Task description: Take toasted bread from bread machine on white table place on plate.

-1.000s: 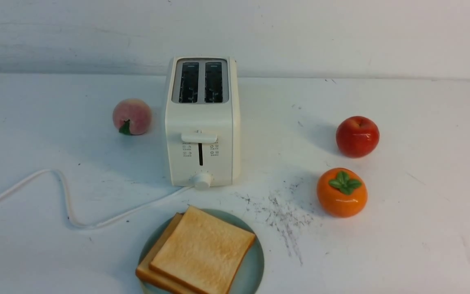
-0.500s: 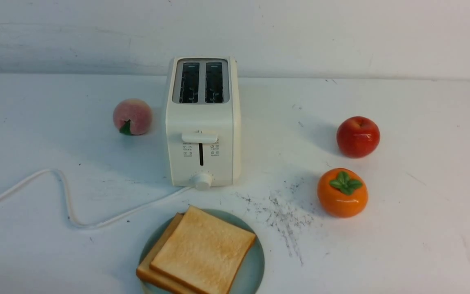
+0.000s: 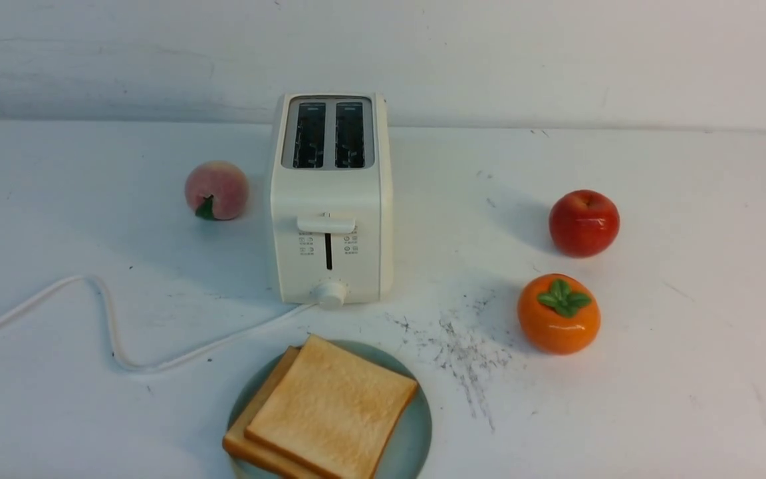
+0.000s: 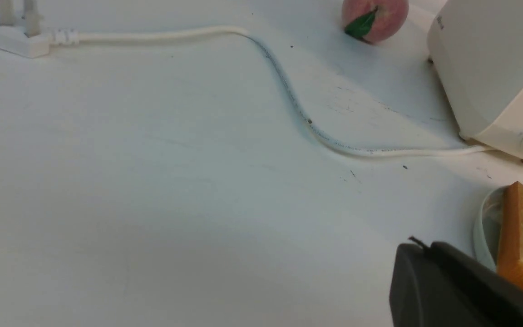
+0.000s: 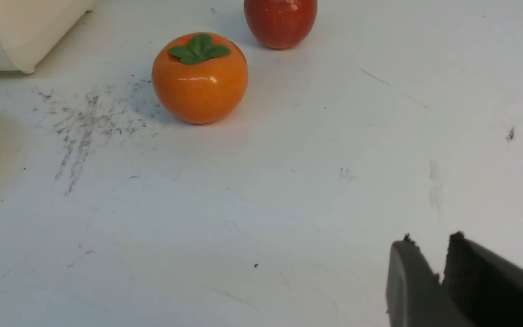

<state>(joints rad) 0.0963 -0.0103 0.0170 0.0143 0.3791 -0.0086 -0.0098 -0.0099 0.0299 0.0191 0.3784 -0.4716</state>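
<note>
Already both slices of the toasted bread (image 3: 330, 412) lie stacked flat on the plate (image 3: 416, 426) at the near edge of the white table (image 3: 655, 372), a little left of its middle, the upper slice skewed so that one corner points toward the bread machine (image 3: 330, 199) and the lower slice peeps out along the left side. Both slots of that machine look dark and empty from the front, its lever up, so by my judgement nothing is left to lift and the only coming move would be a retreat. Neither arm shows in the front view. From the left wrist, the left gripper (image 4: 429, 254) shows only as a dark tip, with the crust edge of the bread close beside and beyond it and the plate rim between them; it appears to touch nothing, and its jaws seem pressed together, though so little shows that I cannot tell. The right gripper (image 5: 429, 247) hangs over bare table toward the right edge, its two tips nearly together with only a thin notch between, holding nothing; the persimmon (image 5: 200, 77) and apple (image 5: 280, 22) lie well beyond it. The left arm is thus clearly the nearer to the plate. Hidden: the plate's near rim, cut off by the front view's edge, and the depths of the slots.
</note>
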